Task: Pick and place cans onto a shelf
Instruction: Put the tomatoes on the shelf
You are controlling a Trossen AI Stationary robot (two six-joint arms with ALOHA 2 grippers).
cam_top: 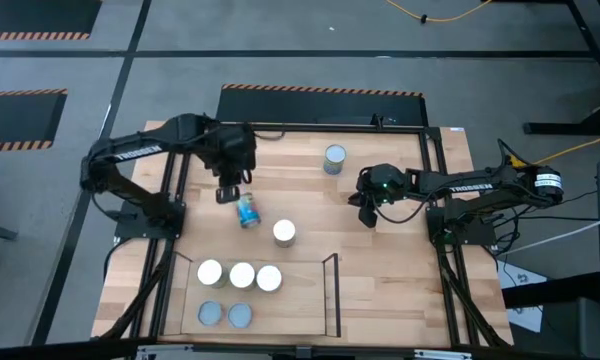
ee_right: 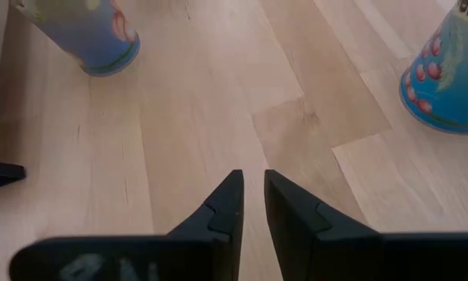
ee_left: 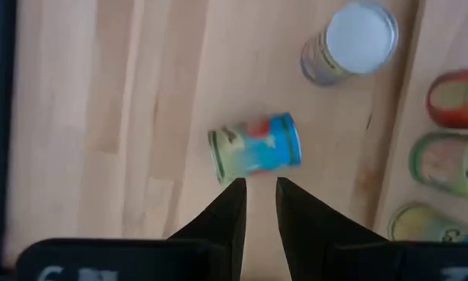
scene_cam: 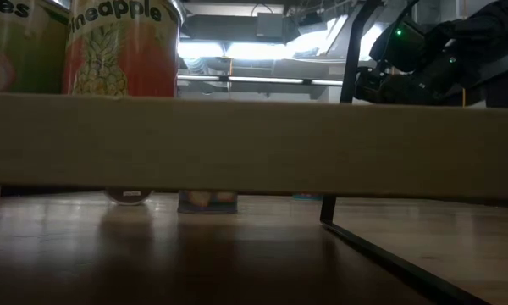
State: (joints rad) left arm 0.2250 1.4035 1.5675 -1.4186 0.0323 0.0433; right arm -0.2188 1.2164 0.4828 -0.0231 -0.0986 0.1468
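Note:
A blue-labelled can (cam_top: 247,211) lies on its side on the table; it also shows in the left wrist view (ee_left: 255,147). My left gripper (cam_top: 228,192) hovers right behind it, fingers slightly open, tips well above the can. A white-topped can (cam_top: 284,233) and a grey-topped can (cam_top: 334,159) stand upright on the table. The shelf (cam_top: 310,300) at the near edge holds three white-topped cans (cam_top: 242,275) and two grey-topped ones (cam_top: 225,314). My right gripper (cam_top: 368,215) is slightly open and empty (ee_right: 249,183) over bare wood between two upright cans (ee_right: 86,31) (ee_right: 452,78).
The table's black frame rails (cam_top: 435,180) run along its edges. The shelf's black end rail (cam_top: 332,290) stands at its right. In the low view the shelf board (scene_cam: 254,144) spans the picture, with label-bearing cans (scene_cam: 123,47) on top. Bare wood lies on the table's right part (cam_top: 400,290).

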